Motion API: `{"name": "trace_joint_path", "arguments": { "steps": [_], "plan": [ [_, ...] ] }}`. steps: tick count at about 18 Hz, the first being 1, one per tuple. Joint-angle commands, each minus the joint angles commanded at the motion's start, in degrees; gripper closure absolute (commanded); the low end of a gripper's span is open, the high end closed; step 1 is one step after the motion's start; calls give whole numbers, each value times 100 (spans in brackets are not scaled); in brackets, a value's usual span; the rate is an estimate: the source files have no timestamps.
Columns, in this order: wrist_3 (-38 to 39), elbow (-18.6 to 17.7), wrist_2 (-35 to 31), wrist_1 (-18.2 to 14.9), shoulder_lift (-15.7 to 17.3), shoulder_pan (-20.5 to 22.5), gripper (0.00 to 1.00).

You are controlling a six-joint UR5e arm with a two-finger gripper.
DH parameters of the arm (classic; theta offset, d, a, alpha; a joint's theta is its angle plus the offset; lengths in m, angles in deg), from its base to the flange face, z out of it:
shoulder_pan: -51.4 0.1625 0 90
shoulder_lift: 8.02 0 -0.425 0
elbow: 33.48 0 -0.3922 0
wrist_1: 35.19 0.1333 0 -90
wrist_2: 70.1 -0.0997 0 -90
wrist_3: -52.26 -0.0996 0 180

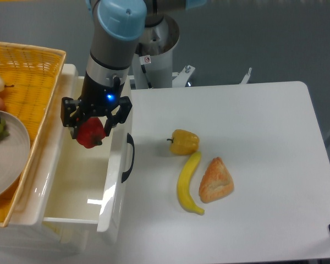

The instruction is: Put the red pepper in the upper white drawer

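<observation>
The end effector (89,122) is gripping the red pepper (90,133) between its two fingers and is holding it in the air over the open upper white drawer (71,181). The pepper is hanging above the rear part of the drawer cavity, inside the line of the front panel with its dark curved handle (128,158), and it is not touching the drawer floor or walls as far as the view shows.

The step in hand appears to be the transfer-and-lower phase: the pepper is already over the target, so the carry across is judged essentially complete, and the release is not yet done.

The next move calls for a straight descent into the cavity, keeping the fingers clear of the front panel on one side and the yellow basket (27,77) overlapping the drawer's far edge on the other. The fingers should be opening only once the pepper is low enough not to bounce or roll.

The yellow pepper (184,142), banana (188,182) and pastry (215,180) are lying on the desk (264,143), well apart from the drawer, and are not involved.
</observation>
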Motion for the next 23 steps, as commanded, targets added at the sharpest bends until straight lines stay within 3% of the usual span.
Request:
{"name": "trace_joint_path", "arguments": {
  "steps": [18, 23],
  "plan": [
    [-9, 9, 26, 35, 18, 35, 32],
    [-9, 9, -44, 44, 96, 35, 35]
  ]
}}
